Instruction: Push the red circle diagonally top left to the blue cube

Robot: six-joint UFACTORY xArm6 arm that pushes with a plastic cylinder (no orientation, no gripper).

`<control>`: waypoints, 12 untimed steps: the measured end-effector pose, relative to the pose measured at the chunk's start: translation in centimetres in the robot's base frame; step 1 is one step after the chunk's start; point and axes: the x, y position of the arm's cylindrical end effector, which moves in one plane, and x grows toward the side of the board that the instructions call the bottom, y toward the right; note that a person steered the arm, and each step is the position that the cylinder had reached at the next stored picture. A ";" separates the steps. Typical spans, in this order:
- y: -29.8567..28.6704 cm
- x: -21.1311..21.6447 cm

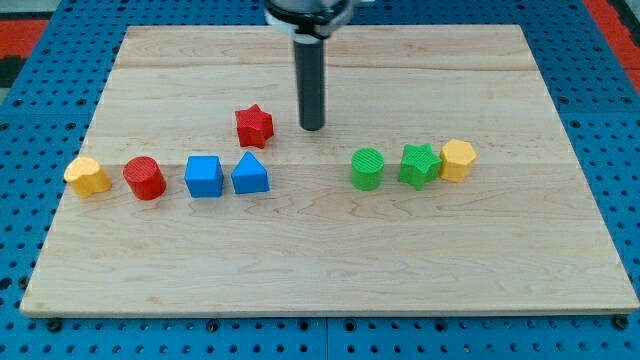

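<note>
The red circle [145, 178] lies at the view's left on the wooden board [330, 250]. The blue cube [204, 176] sits just to its right, a small gap between them. My tip [313, 128] is at the view's upper middle, well to the right of and above both. It is just right of the red star [254, 126], not touching it.
A yellow block [87, 176] lies left of the red circle. A blue triangle-shaped block [250, 174] sits next to the blue cube's right. At the right stand a green cylinder [367, 168], a green star [419, 165] and a yellow hexagon block [457, 159].
</note>
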 end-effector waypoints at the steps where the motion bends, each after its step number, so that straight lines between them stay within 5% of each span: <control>1: -3.0 7.2; 3: -11.2 14.7; 5: -20.7 6.7; 10: -20.7 3.3; 12: -11.9 1.8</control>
